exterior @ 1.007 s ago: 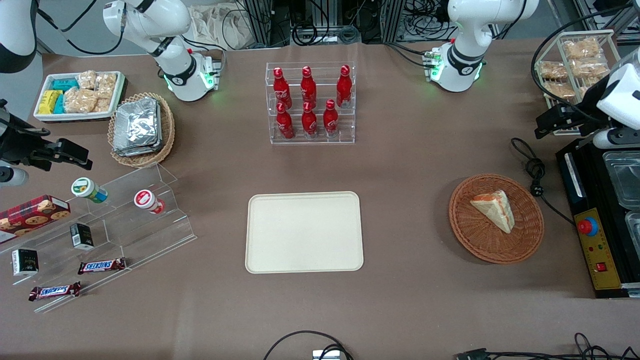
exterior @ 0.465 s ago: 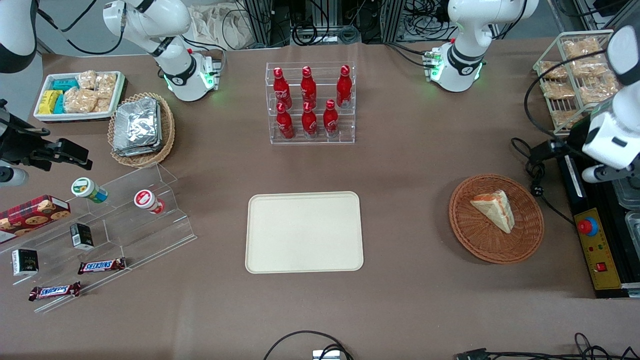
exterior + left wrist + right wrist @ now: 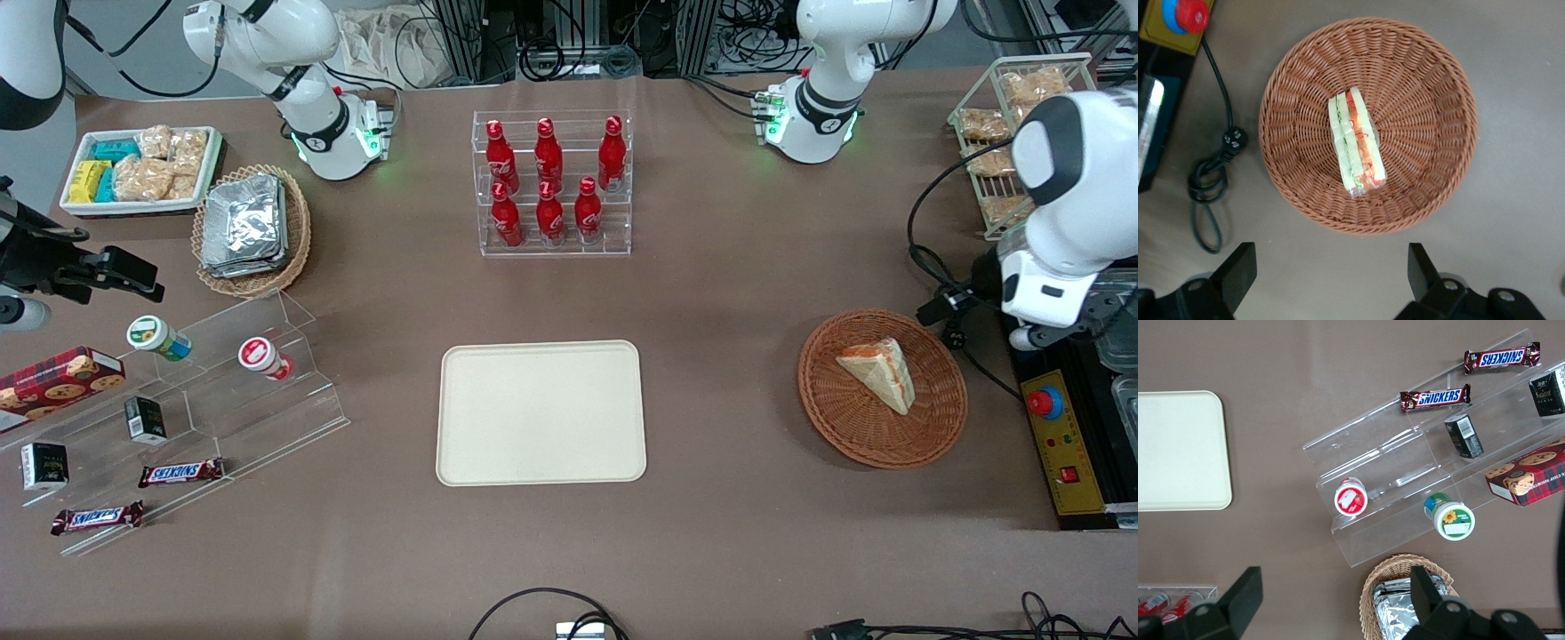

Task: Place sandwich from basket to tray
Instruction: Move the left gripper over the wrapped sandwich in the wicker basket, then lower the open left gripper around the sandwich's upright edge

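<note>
Front view – sandwich (image 3: 878,373): lies in basket (image 3: 836,418), well apart from tray (image 3: 540,412).
Front view – gripper (image 3: 965,302): beside basket, toward working arm's end.
Left wrist view – gripper (image 3: 1328,270): fingers (image 3: 1238,270) spread wide, holding nothing, above table just beside basket (image 3: 1431,80); sandwich (image 3: 1357,141) at basket's centre.

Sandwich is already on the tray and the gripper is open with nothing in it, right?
Not quite. The sandwich lies in the basket, not on the tray, which holds nothing; the front view shows both. The rest stands: in the left wrist view the gripper is open and holds nothing, poised above the table beside the basket.
</note>
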`<control>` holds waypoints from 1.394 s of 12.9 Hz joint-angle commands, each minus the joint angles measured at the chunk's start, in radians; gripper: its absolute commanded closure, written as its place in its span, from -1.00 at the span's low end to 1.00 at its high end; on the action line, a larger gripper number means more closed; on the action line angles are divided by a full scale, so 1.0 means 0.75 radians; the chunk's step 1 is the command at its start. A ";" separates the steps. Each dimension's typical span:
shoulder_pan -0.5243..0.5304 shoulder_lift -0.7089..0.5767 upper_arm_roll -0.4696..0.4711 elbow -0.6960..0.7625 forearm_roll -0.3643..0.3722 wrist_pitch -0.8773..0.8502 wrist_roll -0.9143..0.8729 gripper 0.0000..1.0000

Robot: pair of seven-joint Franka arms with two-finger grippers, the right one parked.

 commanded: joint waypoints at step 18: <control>0.001 0.275 -0.003 -0.353 0.003 0.843 -0.235 -1.00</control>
